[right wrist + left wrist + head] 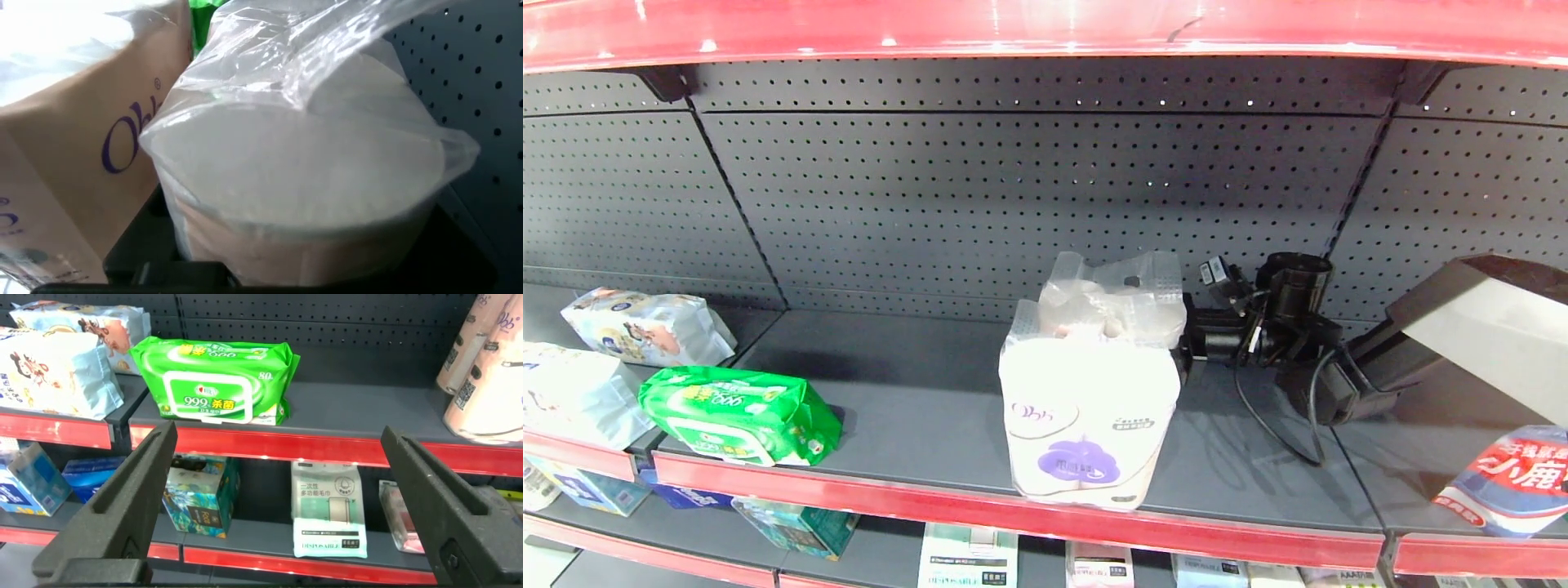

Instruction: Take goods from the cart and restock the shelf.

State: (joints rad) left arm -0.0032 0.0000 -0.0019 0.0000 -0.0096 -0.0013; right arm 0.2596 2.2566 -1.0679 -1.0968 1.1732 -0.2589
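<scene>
Head view: toilet paper pack (1086, 416) stands upright on the grey shelf (915, 408), centre bay, its base at the red front lip. R gripper (1188, 347) sits against a second toilet paper pack right behind the first, on the robot's right side of it; whether it has hold of that pack, can't tell from here. Green wipes pack (739, 416) lies at the front edge well to the left, w/ two pale soft packs (645, 327) further left. A red-and-blue pack (1511, 482) lies at the far right. Left wrist view: L gripper (278, 510) is spread wide w/ nothing between its fingers (122, 514). It hangs in front of the shelf edge, below the wipes pack, facing the lower shelf's goods (327, 510). Right wrist view: plastic-wrapped roll end of the second toilet paper pack very close to the lens; grip state not readable here either.
</scene>
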